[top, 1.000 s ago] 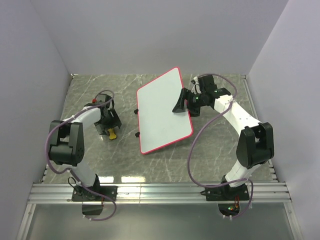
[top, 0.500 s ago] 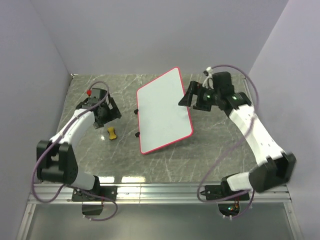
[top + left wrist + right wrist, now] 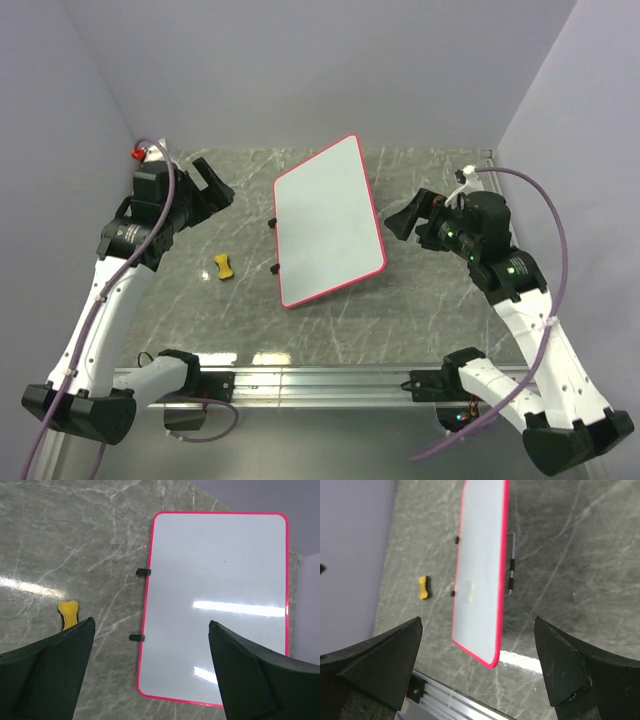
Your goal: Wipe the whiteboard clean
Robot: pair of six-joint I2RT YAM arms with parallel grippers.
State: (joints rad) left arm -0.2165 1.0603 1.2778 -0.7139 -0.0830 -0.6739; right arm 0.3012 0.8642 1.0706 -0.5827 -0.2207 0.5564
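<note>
both arms have drawn back and risen since a second ago, while the whiteboard lies where it was, slantwise in the middle of the marbled table. its face shows no writing. the left wrist view shows two black clips on its left rim and bands of glare. only the right wrist view shows a thin wire bracket along its right rim, and a pale patch on the face that i cannot tell from a reflection. a yellow eraser lies apart on the left. the left gripper and right gripper hang in the air, jaws spread wide, holding nothing.
</note>
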